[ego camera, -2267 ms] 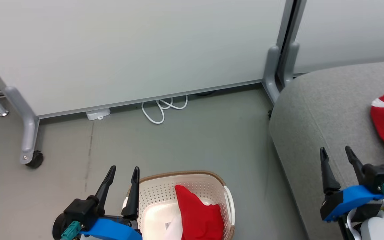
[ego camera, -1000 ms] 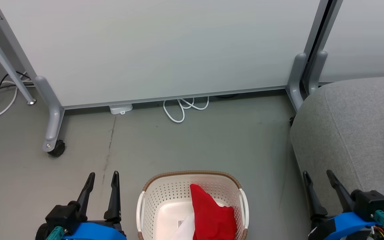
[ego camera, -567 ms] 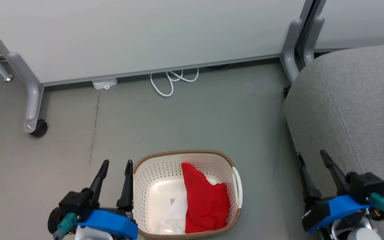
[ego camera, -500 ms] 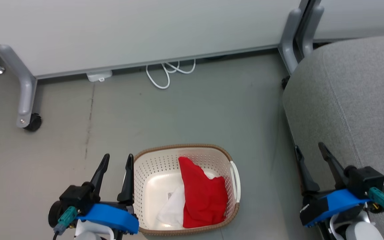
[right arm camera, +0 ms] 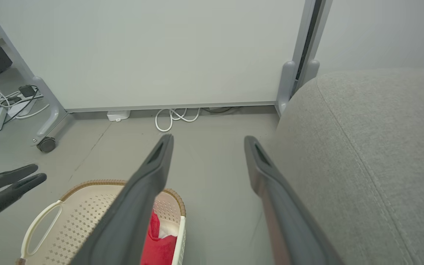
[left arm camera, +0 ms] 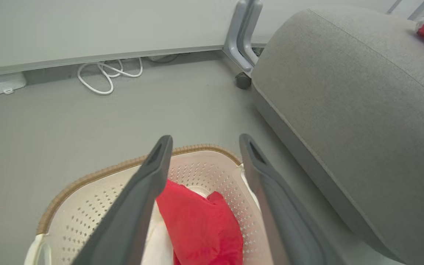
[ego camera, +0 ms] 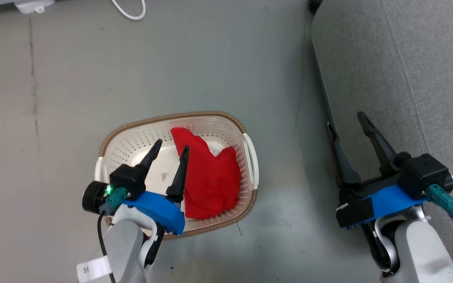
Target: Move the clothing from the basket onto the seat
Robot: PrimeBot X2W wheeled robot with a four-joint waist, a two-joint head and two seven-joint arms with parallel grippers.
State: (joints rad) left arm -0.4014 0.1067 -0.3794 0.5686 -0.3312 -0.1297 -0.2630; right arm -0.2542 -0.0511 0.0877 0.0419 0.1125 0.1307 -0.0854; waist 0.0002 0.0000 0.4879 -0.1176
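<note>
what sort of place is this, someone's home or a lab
Likely an office or lab, not a home: wheeled partition panels and loose cables on a bare grey floor, beside a grey sofa seat and laundry basket.

White cable point(left arm camera: 106, 72) coiled by panel point(left arm camera: 87, 29); small box point(left arm camera: 2, 84), maybe adapter

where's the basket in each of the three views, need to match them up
head view: basket lower middle, left of centre
left wrist view: basket at the bottom edge, left of middle
right wrist view: basket in the bottom left corner
shared landmark: the grey seat, to its right in every view
</note>
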